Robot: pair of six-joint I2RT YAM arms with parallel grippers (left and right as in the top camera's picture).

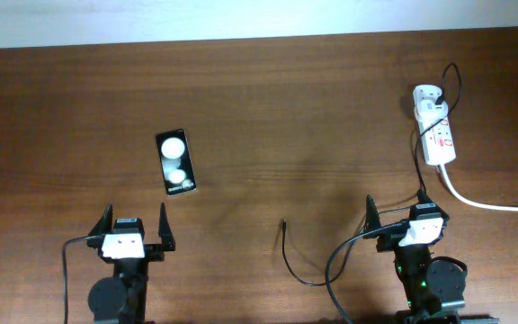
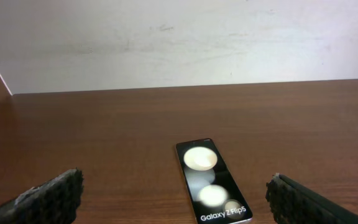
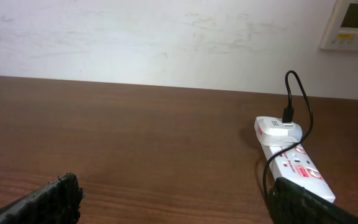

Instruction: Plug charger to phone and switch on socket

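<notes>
The black phone (image 1: 175, 161) lies flat on the table at the left, two round white shapes on its screen; it also shows in the left wrist view (image 2: 211, 180), white text nearest. My left gripper (image 1: 133, 222) is open and empty just in front of it. The white socket strip (image 1: 436, 128) lies at the far right, with the charger's white adapter (image 1: 426, 97) plugged in at its far end. The thin black charger cable's plug tip (image 1: 283, 223) lies loose mid-table. My right gripper (image 1: 400, 212) is open and empty, in front of the socket (image 3: 297, 167).
The socket's thick white cord (image 1: 493, 204) runs off to the right edge. The black charger cable loops along the front (image 1: 308, 277) near the right arm's base. A white wall borders the table's far edge.
</notes>
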